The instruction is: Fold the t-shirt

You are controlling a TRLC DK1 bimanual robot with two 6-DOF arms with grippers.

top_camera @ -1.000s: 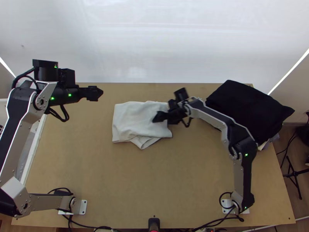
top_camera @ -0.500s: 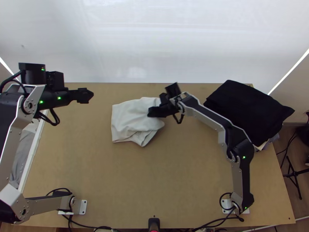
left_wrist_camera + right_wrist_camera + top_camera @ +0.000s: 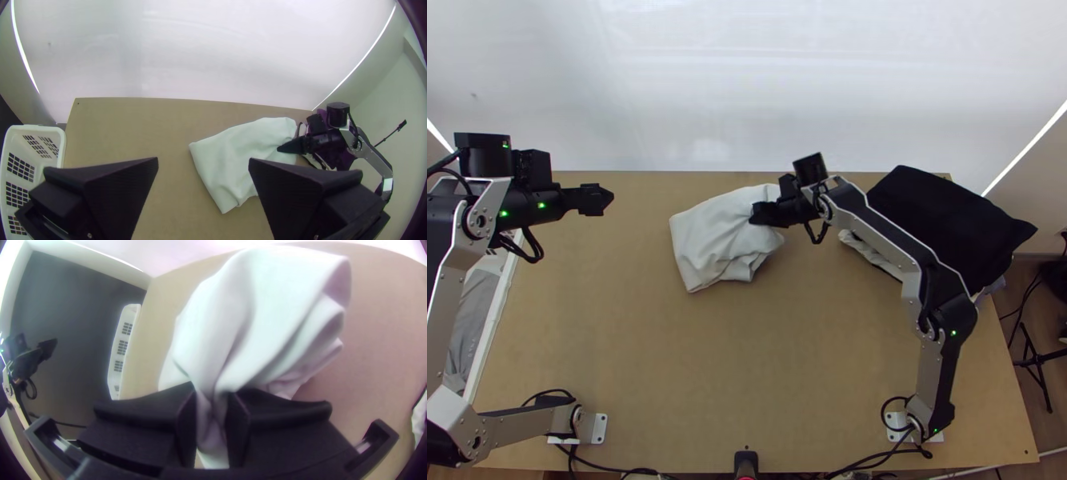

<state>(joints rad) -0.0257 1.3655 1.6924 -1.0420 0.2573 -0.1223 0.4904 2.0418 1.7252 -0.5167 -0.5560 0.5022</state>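
Note:
The white t-shirt (image 3: 719, 236) is a folded, partly bunched bundle toward the back middle of the table. At its right side in the top view is my right gripper (image 3: 757, 214). The right wrist view has my right gripper (image 3: 211, 413) shut on gathered white cloth (image 3: 267, 320), with creases fanning out from the pinch. My left gripper (image 3: 609, 198) stands to the left of the t-shirt, apart from it, in the top view. In the left wrist view my left gripper (image 3: 203, 166) is open with a wide gap, the t-shirt (image 3: 235, 160) lying farther off.
A stack of dark folded cloth (image 3: 947, 224) lies at the table's back right, with lighter cloth (image 3: 871, 252) at its lower edge. A white basket (image 3: 33, 133) with grey cloth in it stands beside the table's left edge.
The right gripper has drawn the t-shirt's right side up and back, turning and bunching the bundle, then moved right with it. The left arm has moved a little to the left.

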